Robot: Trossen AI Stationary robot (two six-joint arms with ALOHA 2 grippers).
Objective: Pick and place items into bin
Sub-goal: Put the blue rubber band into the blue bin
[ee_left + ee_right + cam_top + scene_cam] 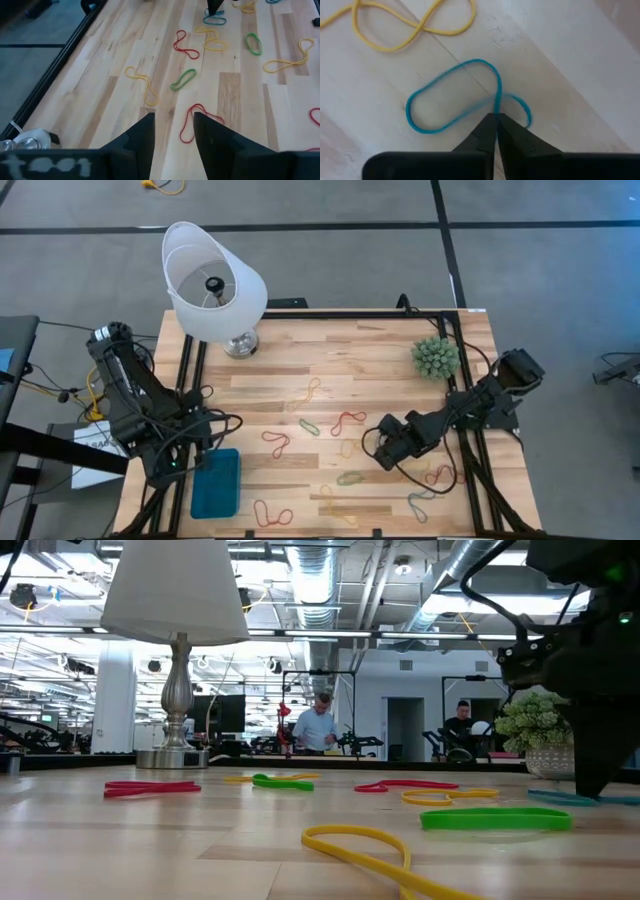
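From above, my right jaws (384, 452) sit low over the tabletop (380, 370) among scattered rubber-band loops (349, 420). My left jaws (200, 448) wait at the tabletop's left edge, just beside the teal bin (216, 483), which lies at the front left. A white lamp (212, 282) stands at the back left, a spiky green plant (436, 357) at the back right.

At table height, red, yellow and green bands lie flat, and a blue band (560, 798) lies by my dark right arm.

Past my left wrist, my fingers (142, 135) stand apart, released, nothing between them.

Past my right wrist, my jaws (495, 122) are clenched on the blue band (427, 100), pinching it where the loop crosses itself; a yellow band (410, 25) lies near.
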